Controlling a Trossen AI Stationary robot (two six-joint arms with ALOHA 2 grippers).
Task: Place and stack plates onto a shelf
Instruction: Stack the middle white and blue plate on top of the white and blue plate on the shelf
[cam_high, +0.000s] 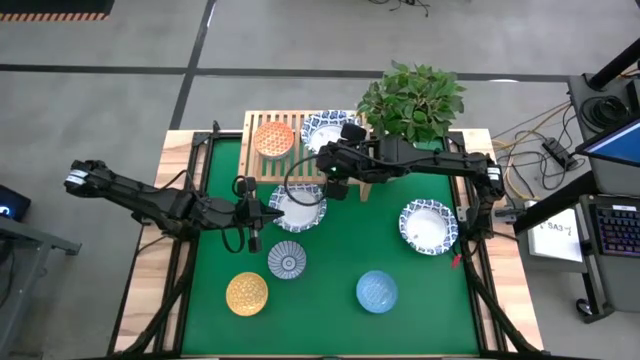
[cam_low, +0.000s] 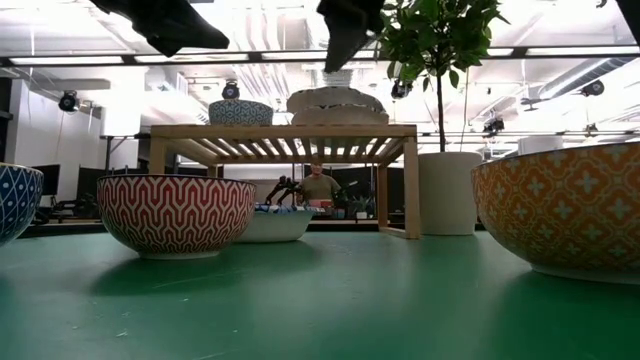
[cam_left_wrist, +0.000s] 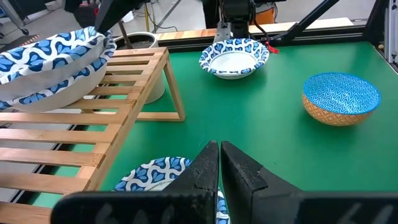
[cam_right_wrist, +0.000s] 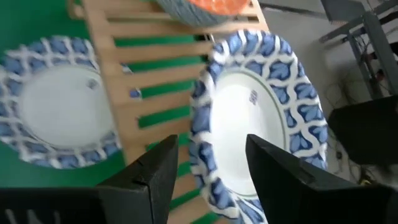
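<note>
The light-wood shelf (cam_high: 300, 150) stands at the table's far side. On its slats rest an orange bowl (cam_high: 273, 138) and two stacked white blue-rimmed plates (cam_high: 328, 130) (cam_right_wrist: 261, 118). My right gripper (cam_high: 336, 186) (cam_right_wrist: 211, 168) hangs open above the top white plate's near rim, clear of it in the low view. Another white blue-rimmed plate (cam_high: 298, 207) (cam_left_wrist: 155, 177) lies on the green mat in front of the shelf. My left gripper (cam_high: 262, 214) (cam_left_wrist: 219, 158) is shut and hovers over its left rim. A fourth white plate (cam_high: 428, 225) lies to the right.
A yellow bowl (cam_high: 247, 293), a blue-patterned bowl (cam_high: 287, 260) and a light blue bowl (cam_high: 377, 291) sit on the near half of the mat. A potted plant (cam_high: 410, 100) stands by the shelf's right end. A person (cam_low: 320, 185) is in the room behind.
</note>
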